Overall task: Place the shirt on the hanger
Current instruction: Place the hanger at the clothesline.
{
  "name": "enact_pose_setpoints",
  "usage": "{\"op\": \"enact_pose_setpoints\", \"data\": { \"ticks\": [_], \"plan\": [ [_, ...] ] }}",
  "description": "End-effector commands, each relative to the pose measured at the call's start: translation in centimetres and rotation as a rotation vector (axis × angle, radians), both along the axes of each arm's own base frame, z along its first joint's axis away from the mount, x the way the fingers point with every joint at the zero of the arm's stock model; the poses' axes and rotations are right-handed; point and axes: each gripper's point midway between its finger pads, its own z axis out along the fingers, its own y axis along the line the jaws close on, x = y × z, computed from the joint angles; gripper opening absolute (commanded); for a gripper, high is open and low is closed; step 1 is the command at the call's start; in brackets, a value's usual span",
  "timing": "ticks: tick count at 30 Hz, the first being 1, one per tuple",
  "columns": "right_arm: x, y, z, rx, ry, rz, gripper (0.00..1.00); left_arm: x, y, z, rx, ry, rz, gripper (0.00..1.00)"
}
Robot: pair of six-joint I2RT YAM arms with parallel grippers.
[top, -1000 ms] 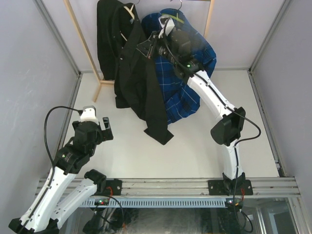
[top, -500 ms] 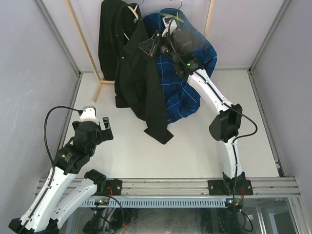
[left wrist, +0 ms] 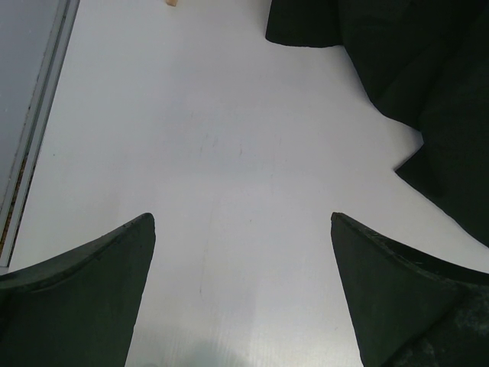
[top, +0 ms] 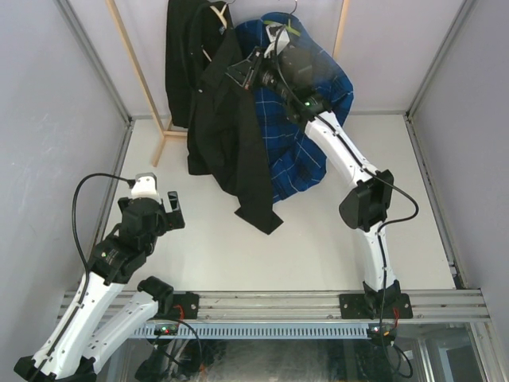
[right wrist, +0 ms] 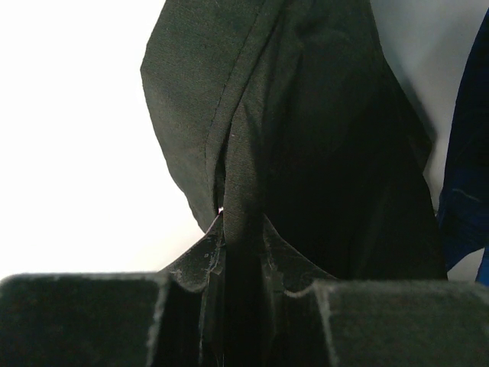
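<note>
Step in hand, as I read it: getting the second shoulder of the shirt (top: 227,131) over the hanger (top: 215,13). Not done yet.

- Right gripper (top: 241,74) is up at the rack, jaws pinched shut on a fold of black cloth. The right wrist view shows the fold running straight down between the jaws (right wrist: 241,248). It looks like a front edge or a collar-side seam, can't tell which.
- Left gripper (top: 172,208) is low over the table (left wrist: 229,153), jaws wide, holding nothing, well clear of the cloth. The shirt's hem corner shows at the upper right of its view (left wrist: 435,84).

Where the shirt is: hanging at the back of the table from the hanger, just beside the blue plaid shirt (top: 314,119) and overlapping its left edge. One panel drapes behind, the larger front panel falls to a point near the table.

Look: plain matte black, thin woven cloth, soft folds, stitched edge visible. Small pale buttons on the front, no label resolvable here. A short cream bit of hanger shows near the top and another lower down in the shirt's opening, the rest is covered.

Next move calls for opening the right gripper and letting go of the cloth without dragging the seated side off. Risks: the hanger swinging on its hook, or the cloth snagging on the plaid shirt.
</note>
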Motion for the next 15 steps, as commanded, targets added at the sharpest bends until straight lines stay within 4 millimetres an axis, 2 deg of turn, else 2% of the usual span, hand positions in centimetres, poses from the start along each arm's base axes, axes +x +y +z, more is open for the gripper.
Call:
{"op": "enact_pose_setpoints", "data": {
  "ticks": [1,4,9,13,15],
  "plan": [
    [0.9,-1.4,4.0,0.032,-0.103,-0.119,0.0,0.5,-0.1,0.5,-0.005,-0.026,-0.002,1.0],
    [1.2,-1.2,3.8,0.012,-0.092,-0.136,0.03,0.6,-0.1,0.5,-0.001,-0.023,0.0,1.0],
    [1.1,-1.5,2.6,-0.022,-0.067,-0.143,0.22,0.6,-0.1,0.5,-0.001,-0.024,0.002,1.0],
    [0.4,-2.2,2.9,-0.039,-0.079,-0.139,0.33,0.6,-0.1,0.5,0.0,-0.023,0.002,1.0],
    [-0.3,-2.5,3.5,-0.047,-0.091,-0.13,0.48,0.6,-0.1,0.5,-0.001,-0.022,0.001,1.0]
  ]
}}
